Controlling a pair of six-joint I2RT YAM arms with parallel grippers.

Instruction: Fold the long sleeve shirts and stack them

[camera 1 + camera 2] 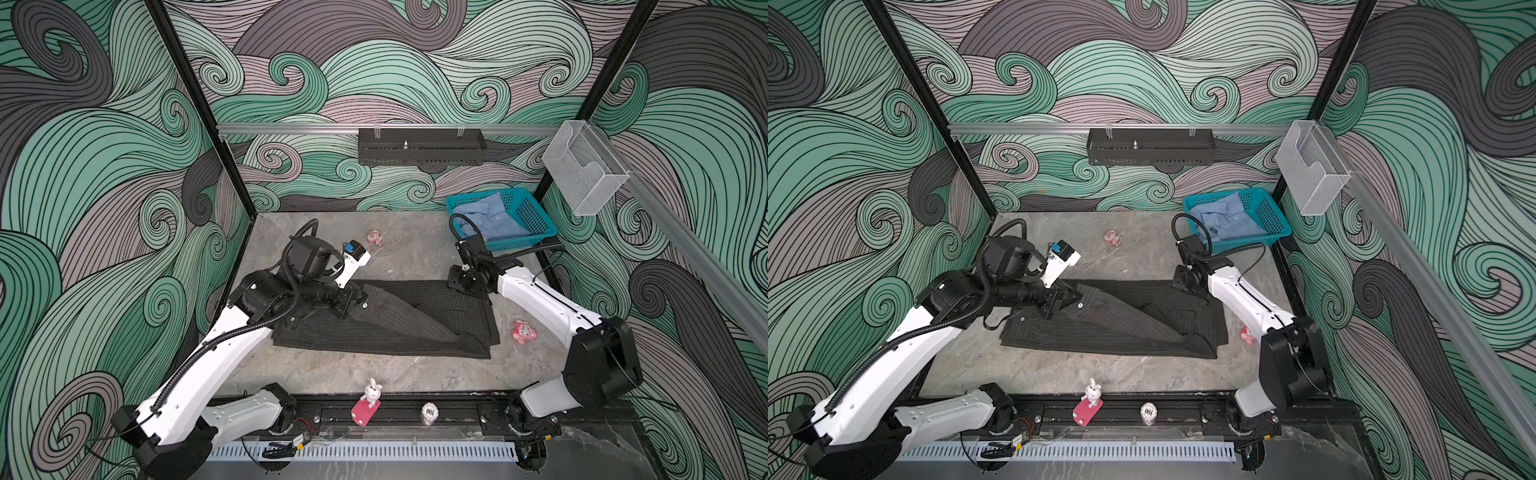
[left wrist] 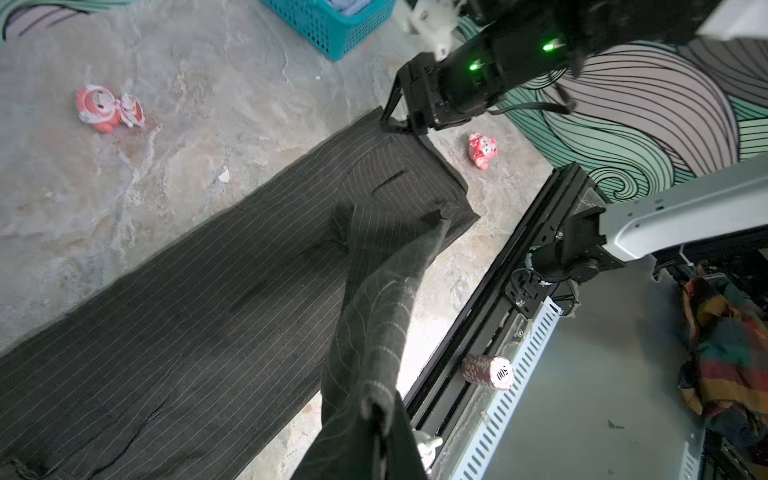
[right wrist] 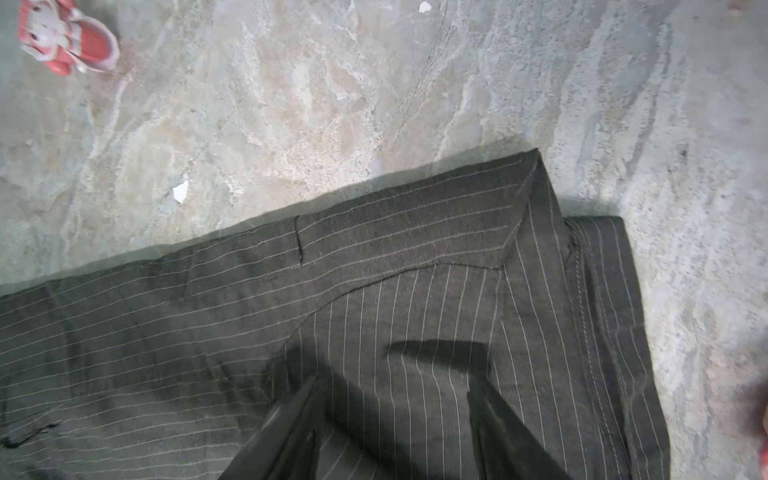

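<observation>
Left wrist view: folding step. Left gripper (image 1: 351,303) fingers clamp sleeve (image 2: 374,316) of charcoal shirt (image 2: 187,332); right fingers (image 3: 507,432) apart. Next, likely: lay sleeve across.

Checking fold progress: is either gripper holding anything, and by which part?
The left gripper is shut on the dark charcoal pinstriped cloth shirt, pinching its sleeve near the end. The right gripper hangs open over the shirt, holding nothing.

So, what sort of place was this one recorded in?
Looks like a purpose-built robot data-collection cell, not a home: printed wave-pattern wall panels on a black frame, white robot arms mounted on a front rail at a stone-look tabletop, and a pinstriped shirt laid out as the workpiece.
</observation>
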